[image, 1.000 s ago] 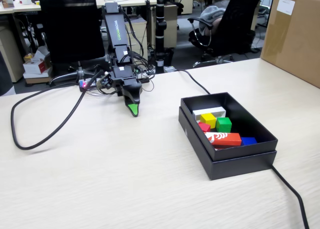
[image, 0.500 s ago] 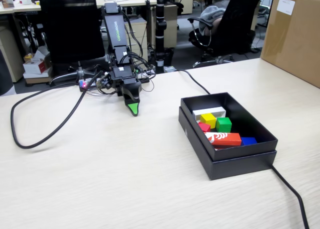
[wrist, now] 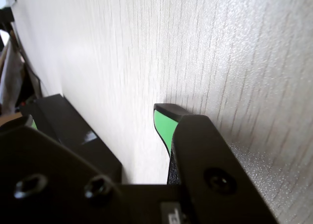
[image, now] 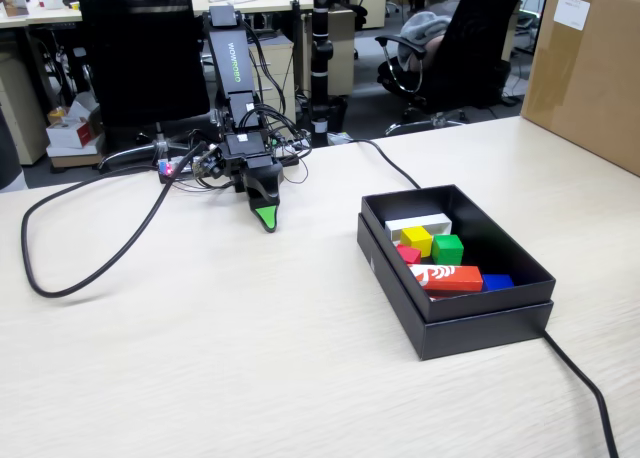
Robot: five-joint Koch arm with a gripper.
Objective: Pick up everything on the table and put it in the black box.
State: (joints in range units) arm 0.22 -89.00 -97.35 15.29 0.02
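The black box (image: 455, 318) stands on the table (image: 250, 358) at the right of the fixed view. Inside it lie the yellow cube (image: 417, 240), the green cube (image: 448, 248) and the red cube (image: 408, 254), close together. My gripper (image: 266, 218) is folded down at the arm's base, left of the box, with its green tip touching or nearly touching the tabletop. In the wrist view the gripper (wrist: 98, 121) shows two green-padded fingertips (wrist: 164, 123) standing apart, with only bare table and the black box (wrist: 73, 131) seen between them.
The box also holds a red-and-white carton (image: 446, 276), a white block (image: 418, 221) and a small blue piece (image: 497, 281). A big brown carton (image: 585, 68) stands at the back right. Black cables (image: 90, 268) loop left of the arm, and one cable (image: 580, 388) runs from the box's front right corner.
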